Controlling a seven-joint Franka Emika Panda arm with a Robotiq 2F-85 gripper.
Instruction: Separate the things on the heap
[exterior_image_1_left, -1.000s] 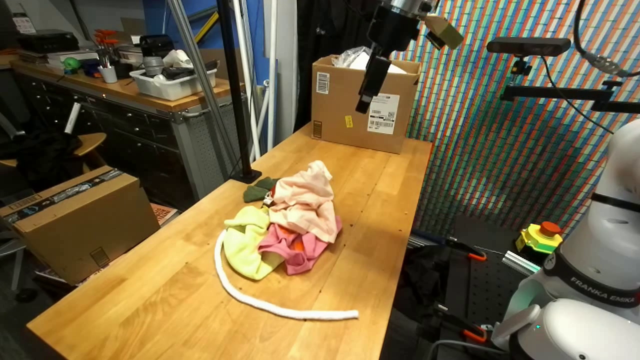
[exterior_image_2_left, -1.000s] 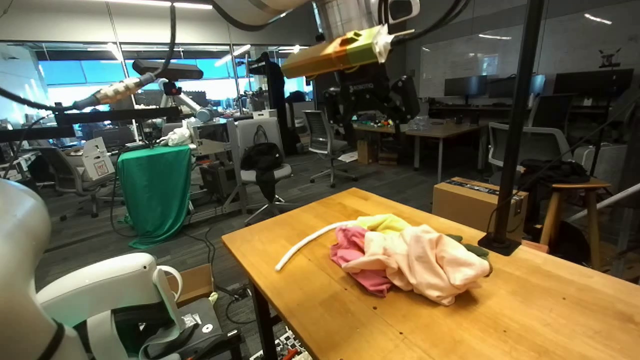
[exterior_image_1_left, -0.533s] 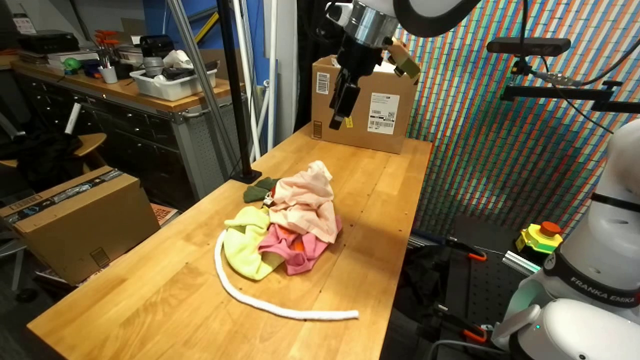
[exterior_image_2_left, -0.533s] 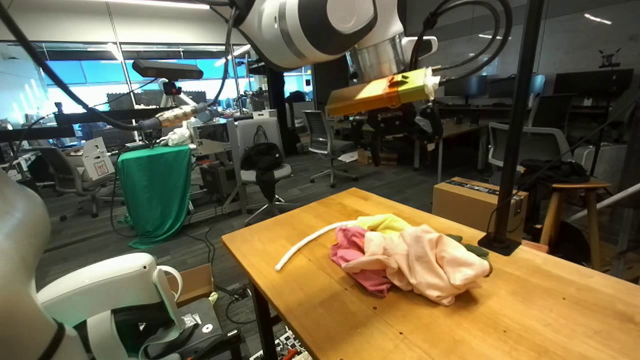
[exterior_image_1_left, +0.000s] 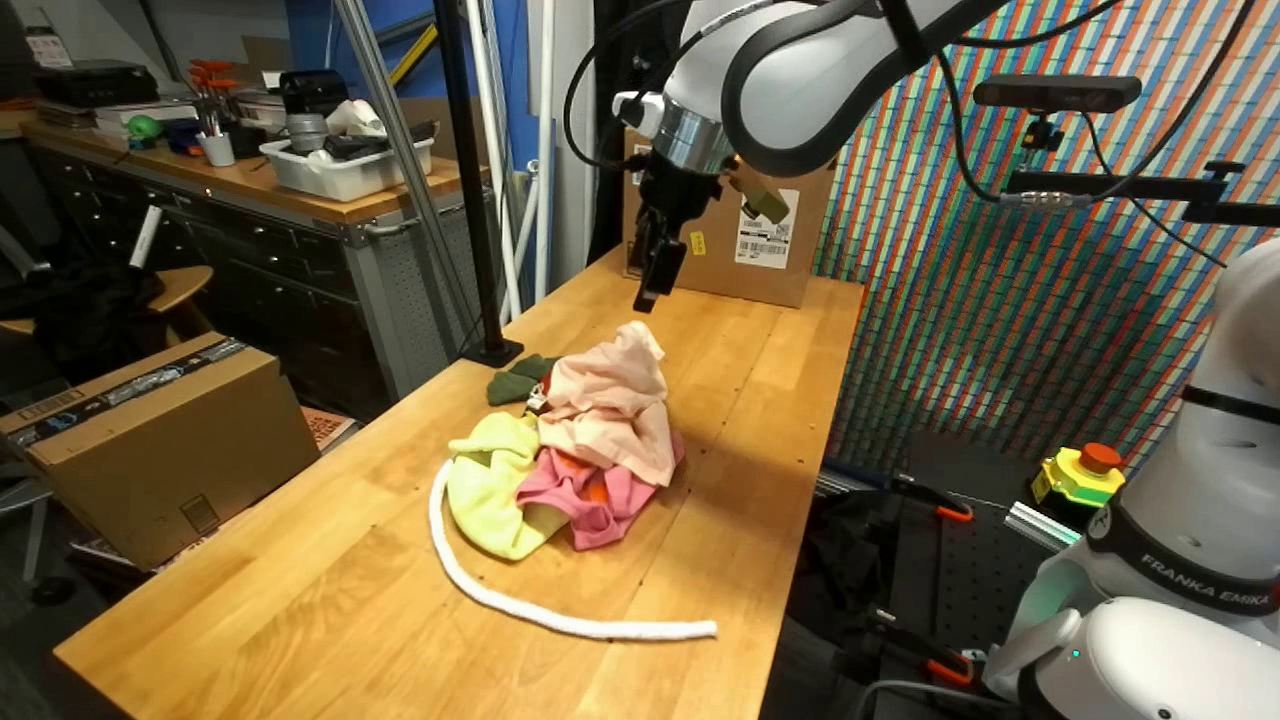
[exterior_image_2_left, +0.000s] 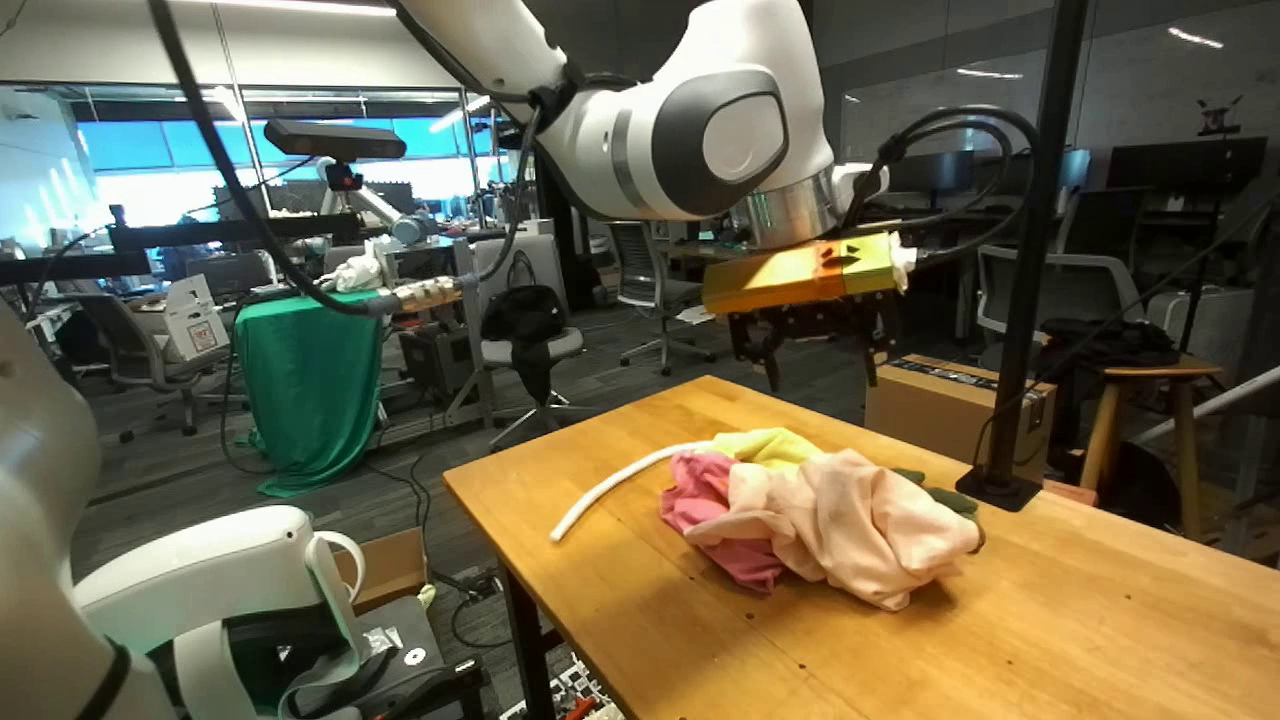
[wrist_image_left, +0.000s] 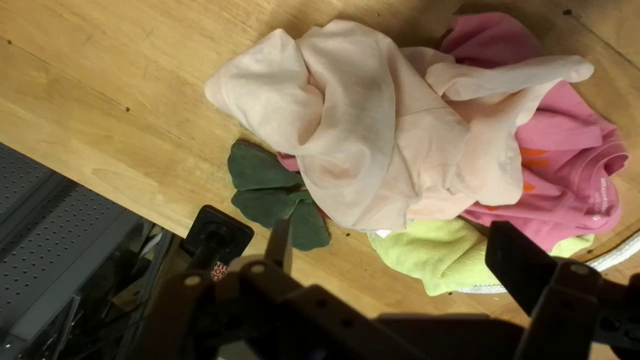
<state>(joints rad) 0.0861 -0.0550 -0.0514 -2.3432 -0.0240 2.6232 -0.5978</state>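
The heap lies on the wooden table. A peach cloth (exterior_image_1_left: 610, 400) (exterior_image_2_left: 850, 510) (wrist_image_left: 360, 125) is on top. A pink cloth with orange marks (exterior_image_1_left: 598, 527) (exterior_image_2_left: 700, 490) (wrist_image_left: 565, 130) lies partly under it. A yellow-green cloth (exterior_image_1_left: 490, 490) (exterior_image_2_left: 770, 445) (wrist_image_left: 435, 252) sticks out beside the pink one. Dark green leaf-shaped pieces (exterior_image_1_left: 515, 383) (exterior_image_2_left: 950, 498) (wrist_image_left: 265, 205) show at the other end. A white rope (exterior_image_1_left: 600, 629) (exterior_image_2_left: 620, 477) (wrist_image_left: 620, 252) curves out from the yellow-green cloth. My gripper (exterior_image_1_left: 645, 300) (exterior_image_2_left: 822, 382) (wrist_image_left: 391, 225) is open and empty above the heap, touching nothing.
A black pole with a square base (exterior_image_1_left: 492, 352) (exterior_image_2_left: 1000, 488) (wrist_image_left: 217, 235) stands at the table edge close to the green pieces. A cardboard box (exterior_image_1_left: 720, 270) stands at one end of the table (exterior_image_1_left: 330, 600). Another box (exterior_image_1_left: 170, 460) is on the floor.
The arm has come down and moved toward the heap; in an exterior view the gripper shifts left and down. The gripper stays open. The heap and rope have not moved.
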